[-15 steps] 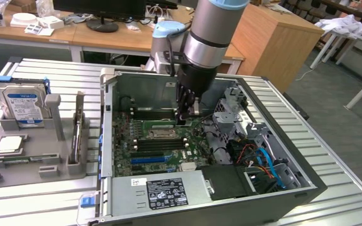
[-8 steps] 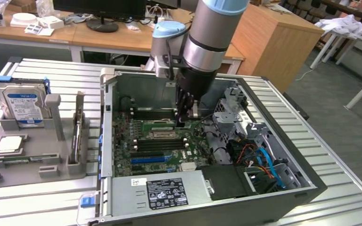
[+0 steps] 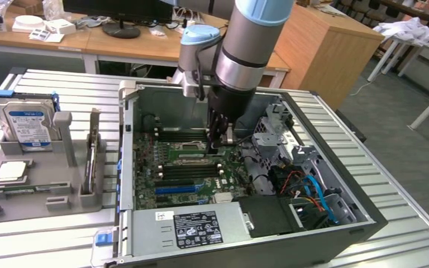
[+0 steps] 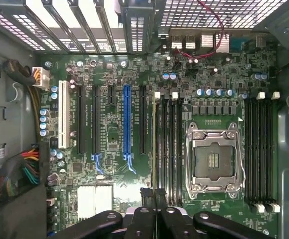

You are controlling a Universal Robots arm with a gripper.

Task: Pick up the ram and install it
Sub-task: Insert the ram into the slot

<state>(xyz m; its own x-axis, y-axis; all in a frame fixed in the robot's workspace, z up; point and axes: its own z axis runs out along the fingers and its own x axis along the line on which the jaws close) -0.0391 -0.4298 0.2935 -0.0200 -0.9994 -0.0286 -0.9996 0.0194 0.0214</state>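
My gripper [image 3: 218, 144] reaches down into the open computer case [image 3: 129, 167], over the motherboard [image 3: 199, 167]. In the wrist view its dark fingers [image 4: 145, 219] are shut on the ram [image 4: 155, 149]. The ram is seen edge-on as a thin strip and lies along the outermost memory slot of the bank [image 4: 170, 144] beside the empty processor socket [image 4: 214, 159]. Whether the ram is seated in the slot or just above it I cannot tell.
A grey tray [image 3: 36, 178] on the exterior view's left holds a hard drive with a blue label [image 3: 24, 120] and a square silver chip [image 3: 12, 170]. Inside the case lie a power supply [image 3: 192, 226], cables [image 3: 311, 190] and a drive cage [image 3: 274, 131]. Expansion slots [image 4: 127, 119] sit beside the memory bank.
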